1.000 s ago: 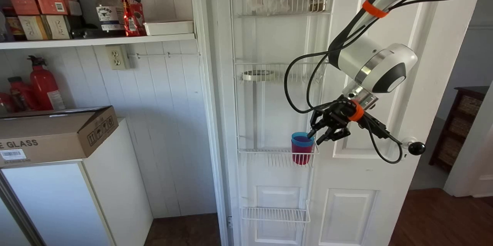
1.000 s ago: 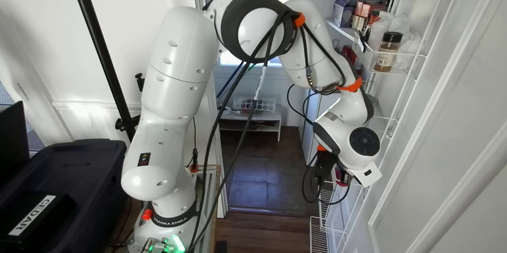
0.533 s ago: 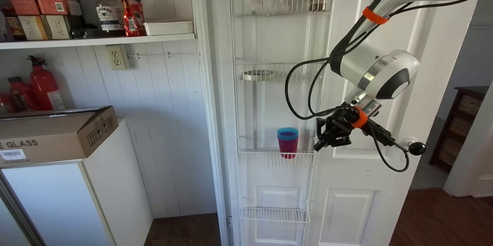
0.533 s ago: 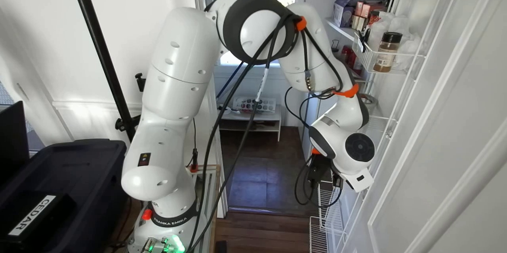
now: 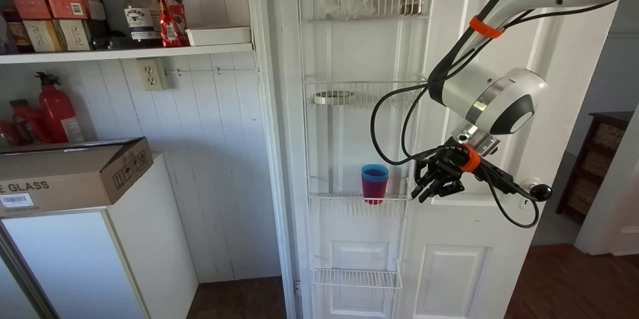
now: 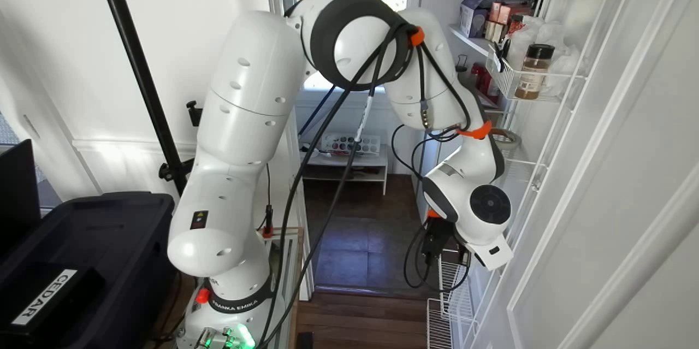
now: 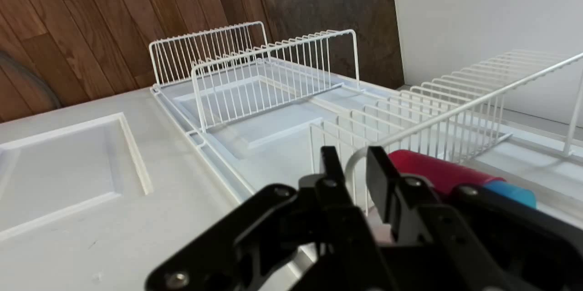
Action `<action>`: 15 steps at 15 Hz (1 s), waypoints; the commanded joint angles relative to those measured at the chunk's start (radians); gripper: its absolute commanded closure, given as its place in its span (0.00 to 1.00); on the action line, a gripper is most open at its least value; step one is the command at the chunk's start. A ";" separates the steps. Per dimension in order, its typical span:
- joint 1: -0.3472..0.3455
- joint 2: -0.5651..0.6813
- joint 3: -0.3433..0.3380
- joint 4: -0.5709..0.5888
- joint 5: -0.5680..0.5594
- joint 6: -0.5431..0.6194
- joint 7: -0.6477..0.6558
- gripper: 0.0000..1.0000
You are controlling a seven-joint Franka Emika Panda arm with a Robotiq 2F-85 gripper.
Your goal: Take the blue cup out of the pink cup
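The pink cup stands upright on a white wire shelf on the door. The blue cup is nested inside it, with only its light-blue rim band showing above the pink. In the wrist view the pink cup and the blue cup lie right of the jaws, partly hidden by the right finger. My gripper is right of the cups, apart from them, just past the shelf's right end. In the wrist view the gripper is partly open, with a narrow gap and nothing between its fingers. The arm hides the cups in an exterior view.
The wire shelf's corner rail shows right behind the fingertips. A lower wire shelf and a higher one with a tape roll share the door. The door knob is close right of the gripper's cable.
One second ago a finger was at the blue cup's rim near the shelf's right end. The nested cups now stand further left. My gripper has moved away to the right and down.
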 commanded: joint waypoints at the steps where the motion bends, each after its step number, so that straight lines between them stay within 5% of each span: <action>1: 0.002 -0.023 0.028 0.017 0.100 0.083 -0.089 0.46; 8: -0.004 -0.043 0.059 0.054 0.340 0.142 -0.405 0.01; 15: -0.007 -0.099 0.046 0.044 0.593 0.028 -0.870 0.00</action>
